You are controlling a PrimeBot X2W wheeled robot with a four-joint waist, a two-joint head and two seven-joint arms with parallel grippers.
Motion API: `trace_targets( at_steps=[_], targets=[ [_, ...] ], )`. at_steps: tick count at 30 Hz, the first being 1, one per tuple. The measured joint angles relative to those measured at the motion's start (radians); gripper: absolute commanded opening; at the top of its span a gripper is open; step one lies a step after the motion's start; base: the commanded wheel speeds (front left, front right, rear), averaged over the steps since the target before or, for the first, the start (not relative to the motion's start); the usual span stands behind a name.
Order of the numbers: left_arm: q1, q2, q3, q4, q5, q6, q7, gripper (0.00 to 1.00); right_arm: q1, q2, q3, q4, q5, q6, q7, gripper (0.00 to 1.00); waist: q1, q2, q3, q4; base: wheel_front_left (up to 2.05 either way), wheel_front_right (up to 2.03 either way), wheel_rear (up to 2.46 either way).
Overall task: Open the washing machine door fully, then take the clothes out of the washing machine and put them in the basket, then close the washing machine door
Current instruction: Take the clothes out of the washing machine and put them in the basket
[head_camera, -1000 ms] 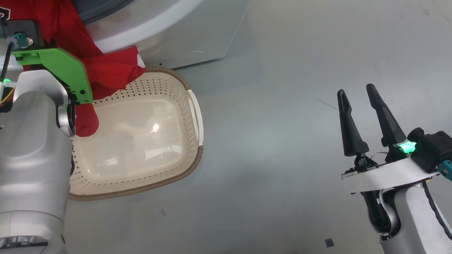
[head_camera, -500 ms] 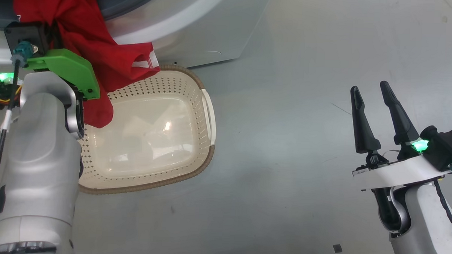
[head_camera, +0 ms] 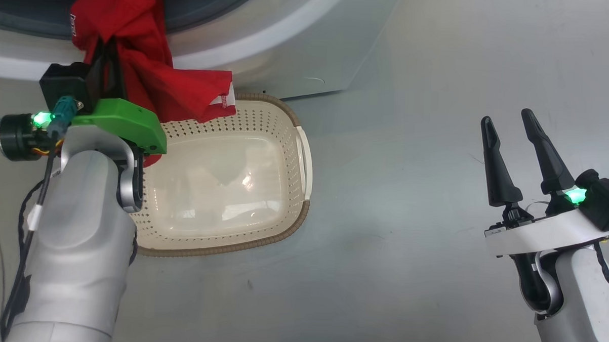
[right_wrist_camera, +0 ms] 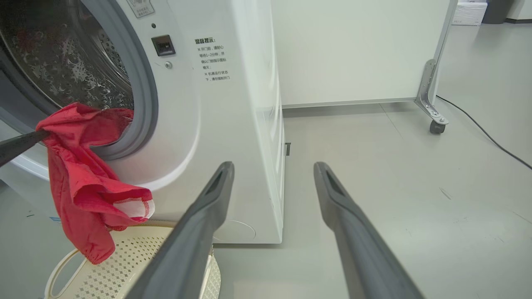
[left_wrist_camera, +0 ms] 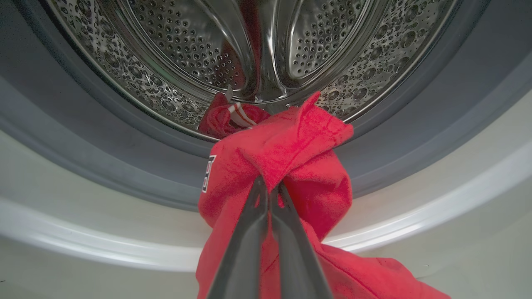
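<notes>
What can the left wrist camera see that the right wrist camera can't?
Left wrist camera, not the right: the lettering on the clothes, and a striped bit lying inside the drum.
Right wrist camera, not the left: the basket below the hanging clothes, the open right gripper, and a cable on the floor.
Both: the red clothes, pinched by the shut left gripper, hanging out of the washing machine.

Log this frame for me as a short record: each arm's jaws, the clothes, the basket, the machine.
left jaws: shut on the clothes
right jaws: open, holding nothing, above the floor
clothes: partly out of the drum, draped over the seal, lower end hanging above the basket
basket: on the floor before the washing machine, nothing lying in it
stage: clothes not yet in the basket
</notes>
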Motion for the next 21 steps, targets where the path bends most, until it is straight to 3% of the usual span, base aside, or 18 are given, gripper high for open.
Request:
trace_targets(
  at_steps=[8, 16, 21],
  targets=[
    [0.065, 0.001, -0.124, -0.171, -0.059, 0.000, -0.007, 0.00, 0.022, -0.010, -0.013, 0.000, -0.005, 0.000, 0.000, 1.00, 0.0000, 0.0000, -0.023, 0.030, 0.00, 0.00, 0.00],
    [0.116, 0.003, -0.211, -0.449, -0.073, 0.002, -0.007, 0.00, 0.042, -0.023, -0.018, -0.001, -0.014, 0.000, 0.000, 1.00, 0.0000, 0.0000, -0.045, 0.063, 0.00, 0.00, 0.00],
    [0.172, 0.004, -0.262, -0.529, -0.076, 0.002, -0.007, 0.00, 0.044, -0.027, -0.015, -0.005, -0.017, 0.000, 0.000, 1.00, 0.0000, 0.0000, -0.053, 0.077, 0.00, 0.00, 0.00]
  ],
)
